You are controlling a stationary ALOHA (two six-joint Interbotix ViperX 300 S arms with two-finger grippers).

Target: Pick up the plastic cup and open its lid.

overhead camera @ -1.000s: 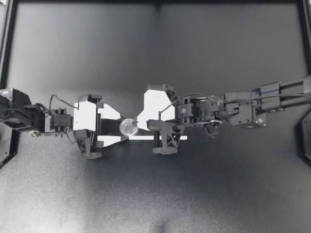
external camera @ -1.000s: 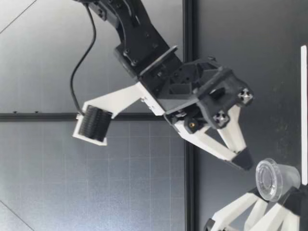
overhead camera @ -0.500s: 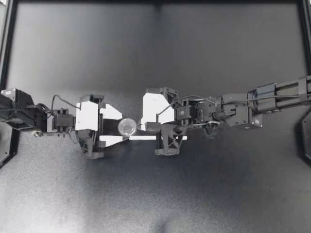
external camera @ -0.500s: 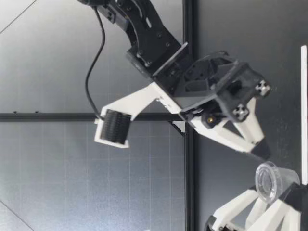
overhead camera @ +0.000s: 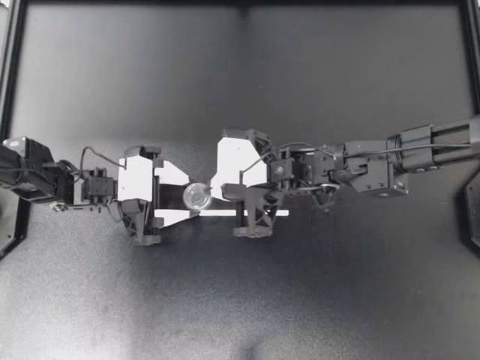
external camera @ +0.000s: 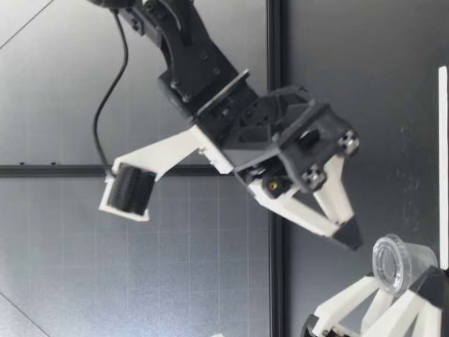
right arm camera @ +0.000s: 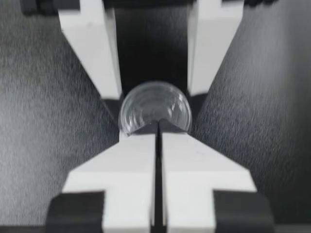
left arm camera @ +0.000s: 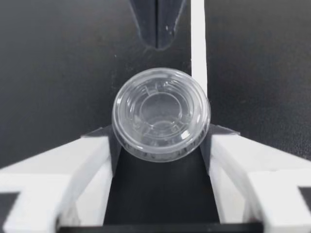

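A small clear plastic cup (overhead camera: 198, 196) with its lid on stands upright between the white fingers of my left gripper (overhead camera: 193, 199), which is shut on it and holds it just above the table. The left wrist view shows the round lid (left arm camera: 161, 113) facing upward, with a finger pressing each side of the cup. My right gripper (overhead camera: 213, 193) is shut and empty. Its joined tips (external camera: 349, 237) hang just above and beside the cup (external camera: 401, 263). In the right wrist view the closed tips (right arm camera: 158, 130) sit at the cup's rim (right arm camera: 150, 104).
A white tape strip (overhead camera: 225, 212) lies on the dark table under the grippers. Black frame rails (overhead camera: 9, 67) run along the table's sides. Both arms meet near the table's middle.
My right gripper dipped close to the cup's lid half a second ago and has since lifted back a little. The lid stays on and the left gripper keeps its grip.
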